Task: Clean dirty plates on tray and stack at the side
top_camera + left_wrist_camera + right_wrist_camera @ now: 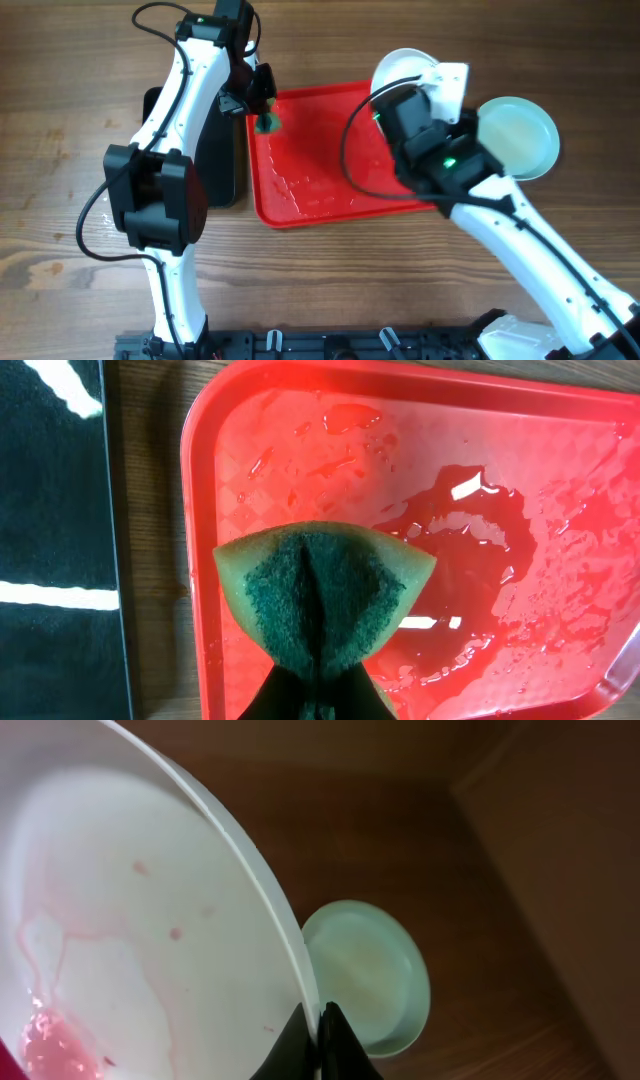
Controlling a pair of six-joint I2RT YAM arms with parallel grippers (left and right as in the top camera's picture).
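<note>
Right gripper [320,1042] pinches rim of tilted round white plate [130,920] near far-right corner of wet red plastic tray [310,190]; left gripper [318,700] clamps green sponge [320,595]. Likely laying flat next: hold firm, level, lower onto red tray.

Brown wooden table [60,100], red tray [310,185] at centre, black tray [228,165] just left, mint-green plate [520,135] at right
</note>
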